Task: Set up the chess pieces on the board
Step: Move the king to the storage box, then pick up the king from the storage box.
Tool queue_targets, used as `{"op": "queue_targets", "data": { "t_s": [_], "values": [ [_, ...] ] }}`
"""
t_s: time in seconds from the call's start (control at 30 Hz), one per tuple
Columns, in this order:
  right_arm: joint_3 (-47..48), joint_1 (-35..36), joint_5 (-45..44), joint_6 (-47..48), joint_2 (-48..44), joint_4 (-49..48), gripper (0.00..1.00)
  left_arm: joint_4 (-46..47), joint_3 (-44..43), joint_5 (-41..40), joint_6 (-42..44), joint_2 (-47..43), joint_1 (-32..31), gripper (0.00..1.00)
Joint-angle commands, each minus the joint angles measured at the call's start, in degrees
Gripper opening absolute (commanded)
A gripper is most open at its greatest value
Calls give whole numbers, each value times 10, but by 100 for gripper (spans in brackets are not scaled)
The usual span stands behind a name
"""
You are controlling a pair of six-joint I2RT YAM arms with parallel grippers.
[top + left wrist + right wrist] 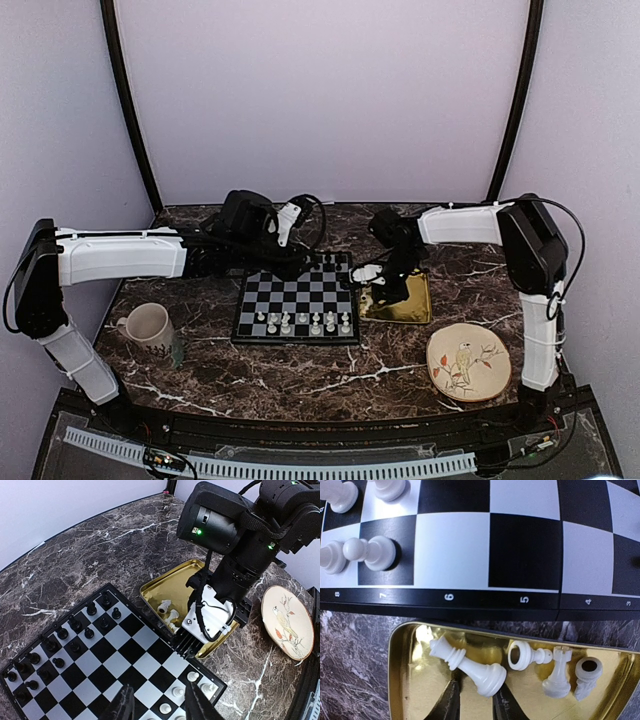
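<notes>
The board (296, 300) lies mid-table, with white chess pieces (300, 322) along its near rows and black ones at the far edge. My left gripper (160, 707) is open and empty, hovering over the board (115, 650) near white pieces (193, 676); it also shows in the top view (298, 262). My right gripper (476, 705) is open and low inside the gold tray (420, 690). Its fingertips stand on either side of the base of a lying white piece (470, 667). I cannot tell whether they touch it. Three more white pieces (557, 677) lie beside it.
The gold tray (410, 300) sits against the board's right edge. A bird-painted plate (468, 362) is at the near right and a mug (150, 325) at the near left. The right arm's wrist (220, 580) hangs over the tray, close to my left gripper.
</notes>
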State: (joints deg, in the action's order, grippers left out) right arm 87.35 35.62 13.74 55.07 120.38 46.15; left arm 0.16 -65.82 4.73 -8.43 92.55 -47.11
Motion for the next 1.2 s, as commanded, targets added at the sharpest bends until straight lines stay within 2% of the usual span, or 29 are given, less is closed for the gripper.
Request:
{"op": "queue_targets", "data": {
  "t_s": [0.0, 0.23, 0.4, 0.47, 0.83, 1.0, 1.17],
  "values": [
    [-32, 3, -18, -15, -14, 11, 22, 11, 6, 9, -6, -6, -2, 36],
    [-47, 1, -16, -36, -31, -6, 23, 12, 5, 14, -7, -3, -2, 36],
    [-54, -1, -37, -27, -49, -27, 35, 12, 4, 16, -8, -3, -2, 36],
    [-54, 0, -39, -19, -49, -32, 37, 12, 4, 17, -8, -3, -2, 36],
    [-34, 18, -35, 15, -28, -1, 40, 11, 4, 18, -8, -4, -2, 37],
    [-39, 23, -36, 25, -30, 3, 45, 13, 5, 20, -9, -3, -2, 37],
    [-39, 30, -49, 29, -27, 0, 43, 14, 5, 20, -9, -2, -2, 37]
  ]
}}
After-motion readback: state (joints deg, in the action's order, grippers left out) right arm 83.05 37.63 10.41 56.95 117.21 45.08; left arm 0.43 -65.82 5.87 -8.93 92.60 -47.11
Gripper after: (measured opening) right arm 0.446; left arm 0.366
